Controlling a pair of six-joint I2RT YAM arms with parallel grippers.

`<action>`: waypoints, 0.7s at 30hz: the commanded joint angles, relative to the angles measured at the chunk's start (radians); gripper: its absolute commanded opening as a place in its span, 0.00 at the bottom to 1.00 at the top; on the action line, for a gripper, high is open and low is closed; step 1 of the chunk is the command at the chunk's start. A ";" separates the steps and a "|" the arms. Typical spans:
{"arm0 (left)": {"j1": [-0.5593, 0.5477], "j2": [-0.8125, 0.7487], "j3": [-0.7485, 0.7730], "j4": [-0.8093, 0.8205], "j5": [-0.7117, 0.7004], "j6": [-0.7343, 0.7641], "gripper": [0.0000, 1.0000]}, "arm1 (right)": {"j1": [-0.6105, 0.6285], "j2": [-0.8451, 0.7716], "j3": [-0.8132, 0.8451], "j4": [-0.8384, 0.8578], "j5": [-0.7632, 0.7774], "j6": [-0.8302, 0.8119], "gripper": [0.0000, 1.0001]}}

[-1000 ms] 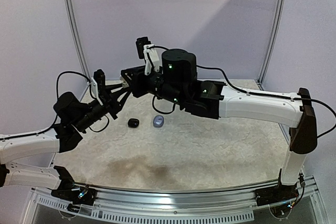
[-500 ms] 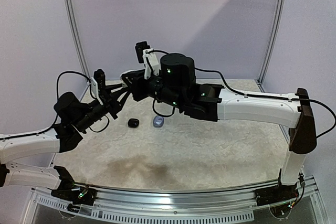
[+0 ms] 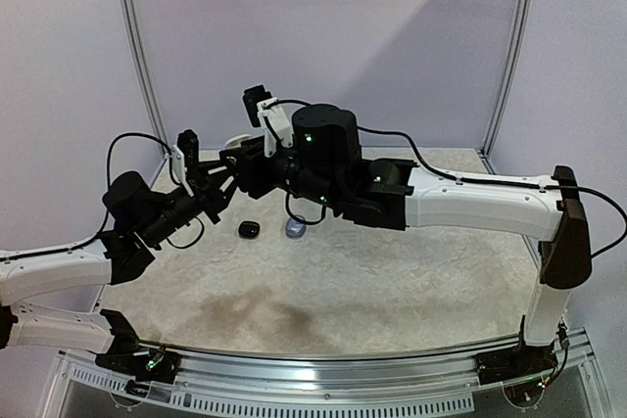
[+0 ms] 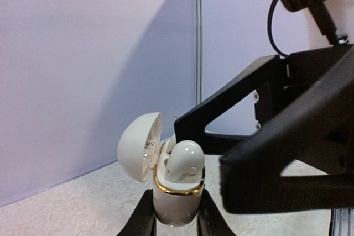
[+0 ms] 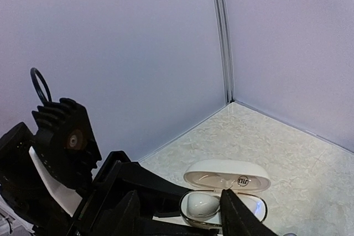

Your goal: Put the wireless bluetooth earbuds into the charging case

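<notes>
The white charging case (image 4: 176, 203), gold-rimmed with its lid open, is held upright above the table with my left gripper (image 4: 176, 214) shut on its lower body. A white earbud (image 4: 182, 161) sits in the case's near socket, its rounded top sticking up. In the right wrist view the same earbud (image 5: 200, 205) lies in the open case (image 5: 227, 178). My right gripper (image 5: 178, 196) stands open around the earbud, one finger on each side, holding nothing. From above, both grippers meet at the case (image 3: 235, 142), the left gripper (image 3: 223, 168) below the right gripper (image 3: 242, 157).
A small black rounded case (image 3: 249, 229) and a pale blue-grey one (image 3: 295, 228) lie on the mottled beige table (image 3: 392, 271) beneath the right arm. Purple walls close the back and sides, with a metal corner post (image 5: 221, 31).
My right gripper has opened and its wrist has shifted a little downward. The left arm and the case have stayed put.
</notes>
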 commanded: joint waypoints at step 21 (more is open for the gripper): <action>0.004 -0.059 0.032 -0.384 0.264 1.062 0.00 | -0.029 -0.098 0.201 -0.667 0.168 0.138 0.65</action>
